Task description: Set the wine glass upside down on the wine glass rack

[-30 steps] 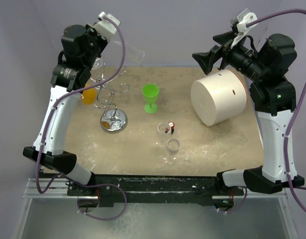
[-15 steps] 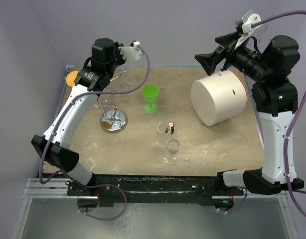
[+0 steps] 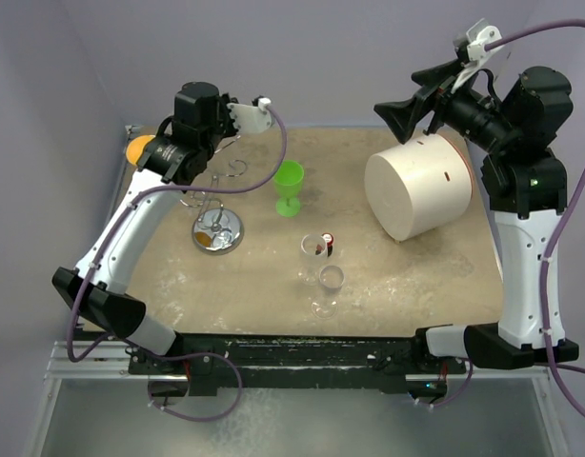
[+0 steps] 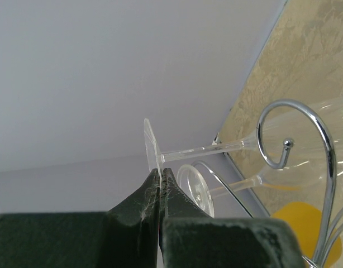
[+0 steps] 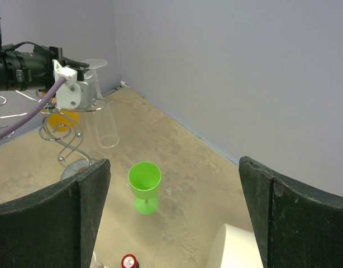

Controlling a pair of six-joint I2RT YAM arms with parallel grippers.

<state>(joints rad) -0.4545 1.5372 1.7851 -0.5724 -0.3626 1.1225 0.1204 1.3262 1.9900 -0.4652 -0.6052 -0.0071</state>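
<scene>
**Left claw** (image 4: 160,184): clenched on the rim of the glass (image 4: 205,149) foot, a thin edge-on pinch.

**Glass:** the stem runs off sideways from the fingertips to the rack (image 4: 323,146) curl. Whether it sits inside the hook cannot be told.

**Just below the claw:** a second glass (image 4: 195,190), apparently hung on the rack.

**Right claw** (image 5: 172,163): spread wide, empty, well apart from the rack.

**Hazards (judged):**
- The glass may pivot or slip from so slight a grip.
- The stem may miss the slot, so that letting go drops the glass.
- The bowl may strike the hung neighbour.
- A sideways push may tip the slender rack.
</scene>
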